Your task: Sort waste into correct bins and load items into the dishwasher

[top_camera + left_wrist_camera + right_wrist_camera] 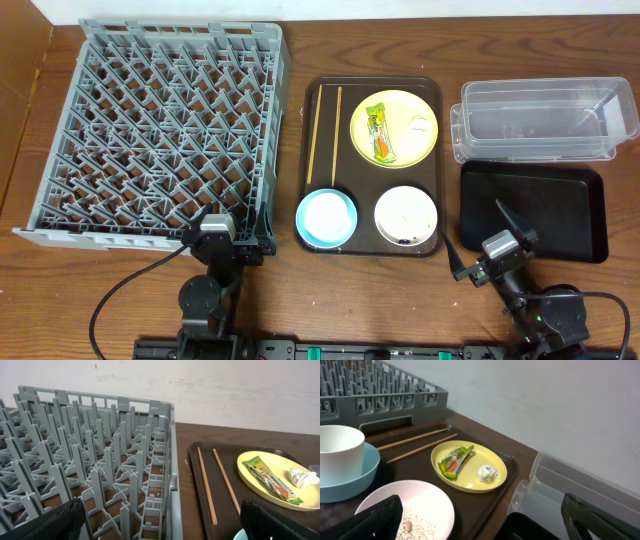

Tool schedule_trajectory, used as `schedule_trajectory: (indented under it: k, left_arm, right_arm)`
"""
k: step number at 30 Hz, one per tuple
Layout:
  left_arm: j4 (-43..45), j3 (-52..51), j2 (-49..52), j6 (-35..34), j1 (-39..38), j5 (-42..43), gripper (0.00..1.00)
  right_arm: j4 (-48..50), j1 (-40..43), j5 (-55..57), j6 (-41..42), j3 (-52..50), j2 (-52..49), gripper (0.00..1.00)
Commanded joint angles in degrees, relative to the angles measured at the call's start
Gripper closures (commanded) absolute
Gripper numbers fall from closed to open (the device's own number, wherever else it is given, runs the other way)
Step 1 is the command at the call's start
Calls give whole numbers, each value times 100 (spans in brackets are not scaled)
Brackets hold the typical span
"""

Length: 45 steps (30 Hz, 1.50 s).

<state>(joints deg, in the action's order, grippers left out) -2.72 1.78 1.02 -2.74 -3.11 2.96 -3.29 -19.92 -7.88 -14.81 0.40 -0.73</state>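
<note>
The grey dish rack (pixel 160 130) stands at the left. On the brown serving tray (pixel 440 150) lie two chopsticks (pixel 325 135), a yellow plate (pixel 405 105) holding the green-and-orange wrapper (pixel 379 132) and the white tissue (pixel 421 124), a light blue bowl (pixel 308 232) with a white cup (pixel 337 450) in it, and a white bowl (pixel 407 200) with rice scraps (pixel 420 522). The clear tub (pixel 540 120) and black tray (pixel 535 210) are at the right. My left gripper (pixel 232 235) is open by the rack's near corner. My right gripper (pixel 482 240) is open and empty before the black tray.
The wooden table (pixel 300 290) shows between the rack and the serving tray and along the front edge, where cables (pixel 130 285) run from both arm bases. A white wall (pixel 225 390) stands behind the table.
</note>
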Motion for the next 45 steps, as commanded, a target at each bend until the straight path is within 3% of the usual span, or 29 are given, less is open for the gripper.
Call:
schedule_trajectory:
  k: [1,5,10,14,27,31,37,39,42,45]
  left_arm:
    - [-70,-153,9,52,-13,28,1]
    - [-52,-153,42,52,-13,531,1]
    - [566,-149,42,52,-13,1663,1]
    - [708,111,52,50,-13,1755,1]
    - [535,1193,1032,-59,-13,1738,1]
    - [-44,1829,1534,-651,-13,1738,1]
    - [-1488,3541,3150,-754,-13,1969,1]
    - [-2100,4308,3816,-752,-13,2236,1]
    - [-2916,5169,4572,-750,-13,2343,1]
    - [-3646,5836,5193,-752,-13,2363,1]
  right_arm:
    - [-13,74,7,-20,-9,9,1]
    - [42,74,-31,195,-9,9,1]
    - [66,74,-55,1416,153,-24,1]
    - [-96,74,-160,1541,581,-334,1]
    - [-1117,74,-463,1497,3563,-3845,1]
    - [-2013,72,-614,1495,4819,-5053,1]
    - [-3580,74,-612,1115,6697,-6734,1]
    - [-3679,74,-1119,1705,6946,-7053,1]
    - [-3268,44,-2168,1832,6935,-7263,1]
    - [-3230,-92,-1456,2330,6999,-7630,1]
